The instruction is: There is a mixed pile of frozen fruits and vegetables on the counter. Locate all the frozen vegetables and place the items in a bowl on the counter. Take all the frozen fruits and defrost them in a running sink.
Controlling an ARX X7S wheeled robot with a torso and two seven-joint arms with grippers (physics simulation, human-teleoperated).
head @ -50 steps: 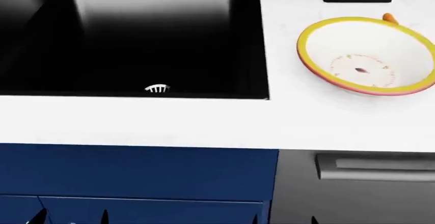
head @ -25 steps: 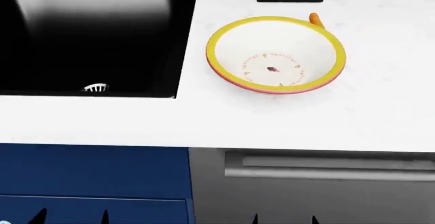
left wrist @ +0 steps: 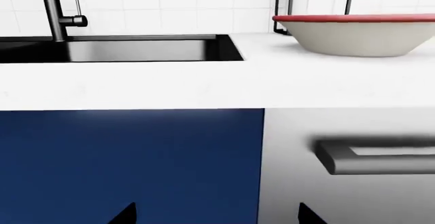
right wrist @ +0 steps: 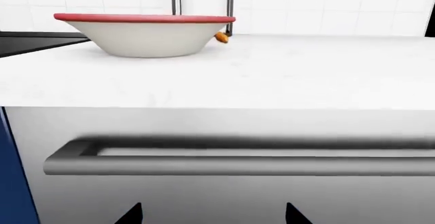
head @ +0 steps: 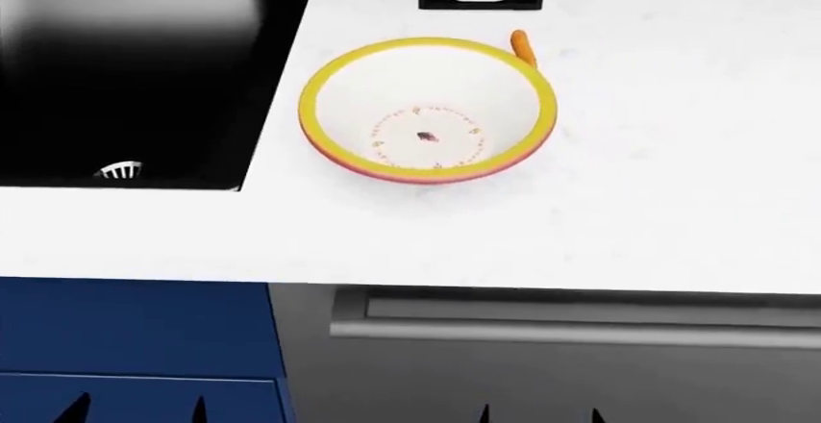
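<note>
Both grippers hang low in front of the cabinets, only dark fingertip points showing at the near edge of each view: the left gripper (left wrist: 217, 215) and the right gripper (right wrist: 214, 214) stand spread apart and empty. Over the last second the head view has slid rightward: the sink (head: 129, 77) has drifted left and the bowl (head: 428, 109) has come to the centre of the tabletop (head: 667, 173). That suggests the robot is still hunting for the pile. Counted: one bowl, empty; one carrot (head: 521, 46) touching its far rim; one drain strainer (head: 119, 170); no eggplant or fruit in view.
</note>
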